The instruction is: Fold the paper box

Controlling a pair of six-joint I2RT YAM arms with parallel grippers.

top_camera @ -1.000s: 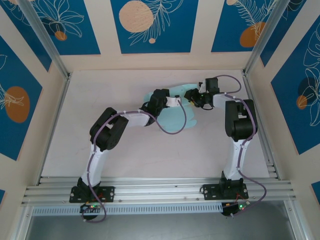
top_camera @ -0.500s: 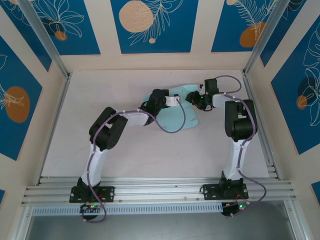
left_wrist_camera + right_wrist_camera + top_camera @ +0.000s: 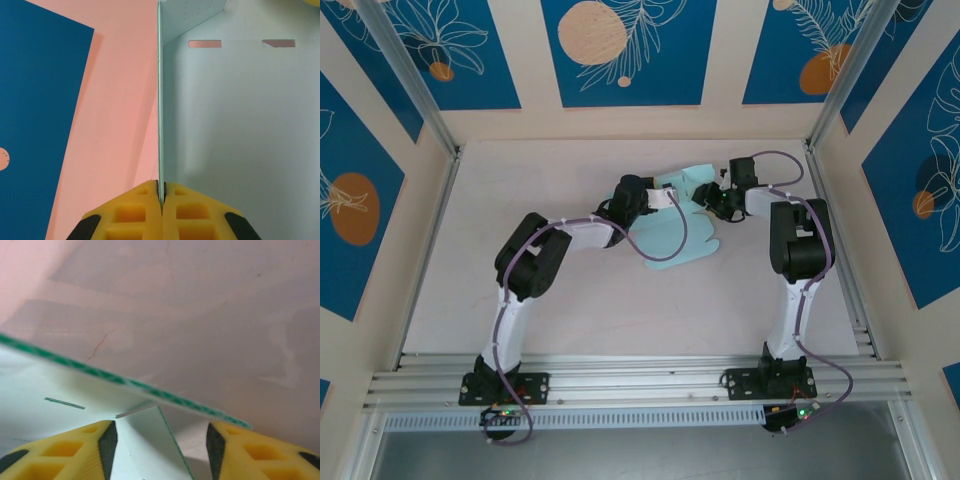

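While the left hand (image 3: 161, 199) clamps an edge of the paper box (image 3: 240, 125), the right hand (image 3: 159, 440) (fingers apart) faces its opposite flap.

The pale bench (image 3: 570, 300) is seen from above, and the light-blue paper box (image 3: 660, 240) is partly rested on its far half.

Robotics lab test cell: alu-extrusion frame (image 3: 640, 382), blue leaf-print wall panels (image 3: 665, 70) boxing in white tabletop (image 3: 580, 315).

No readable text or labels anywhere.
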